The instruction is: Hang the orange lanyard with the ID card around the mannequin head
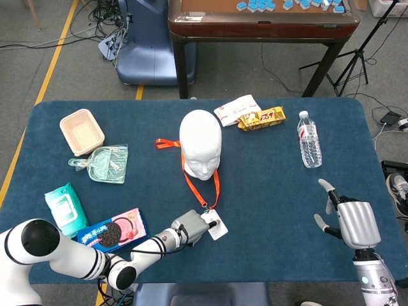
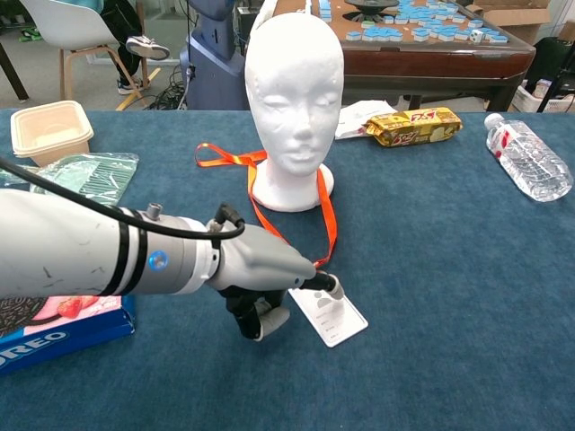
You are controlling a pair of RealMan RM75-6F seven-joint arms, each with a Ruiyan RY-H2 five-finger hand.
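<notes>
i have my left hand (image 2: 269, 287) low in the frame centre, one fingertip resting on the id card (image 2: 331, 316), which lies on the blue table (image 1: 274, 185) below the mannequin head (image 1: 200, 144). the orange lanyard (image 2: 323, 215) runs from the card up past both sides of the head's base, its loose end trailing to the left. my right hand (image 1: 349, 220) hovers lower right, fingers spread, holding nothing. cookie box (image 1: 111, 232) and wipes pack (image 1: 65, 205) crowd the lower left; water bottle (image 1: 309, 139) sits upper right with bare cloth below it. a wooden table (image 1: 261, 19) stands beyond the far edge.
</notes>
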